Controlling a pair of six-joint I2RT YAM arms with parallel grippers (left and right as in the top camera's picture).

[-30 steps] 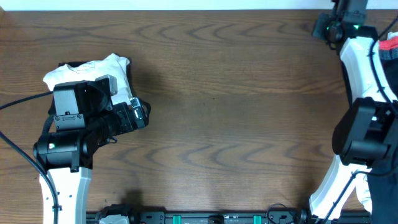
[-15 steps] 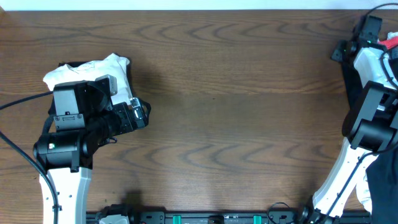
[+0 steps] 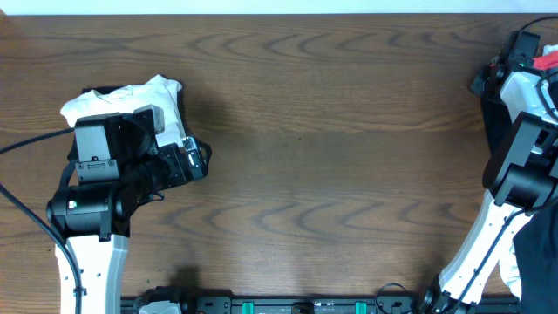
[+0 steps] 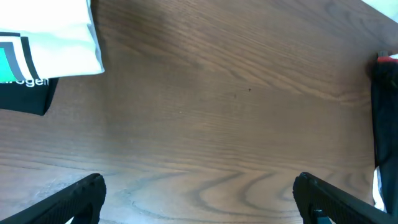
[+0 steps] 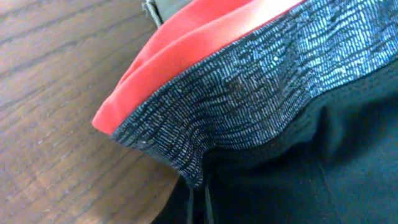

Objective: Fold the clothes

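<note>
The clothes are black pants with a heathered grey waistband (image 5: 249, 93) edged in red-orange (image 5: 186, 43), lying at the table's far right edge. From overhead only a red scrap (image 3: 547, 59) and dark fabric (image 3: 493, 113) show beside the right arm. In the right wrist view the waistband fills the frame and puckers into a pinch at the bottom, where my right gripper (image 5: 200, 202) is shut on it, its dark fingertips showing at the bottom edge. My left gripper (image 4: 199, 202) hangs wide open over bare wood, holding nothing. The left wrist view also catches the pants (image 4: 385, 112) at its right edge.
A folded white T-shirt with a green logo (image 3: 122, 98) lies at the far left, just behind the left arm (image 3: 96, 201); its corner (image 4: 56, 37) shows in the left wrist view. The right arm (image 3: 519, 174) stands along the table's right edge.
The right gripper swung from the back right corner out to the table's right edge, opened, then shut on the waistband. The left arm has not moved.
</note>
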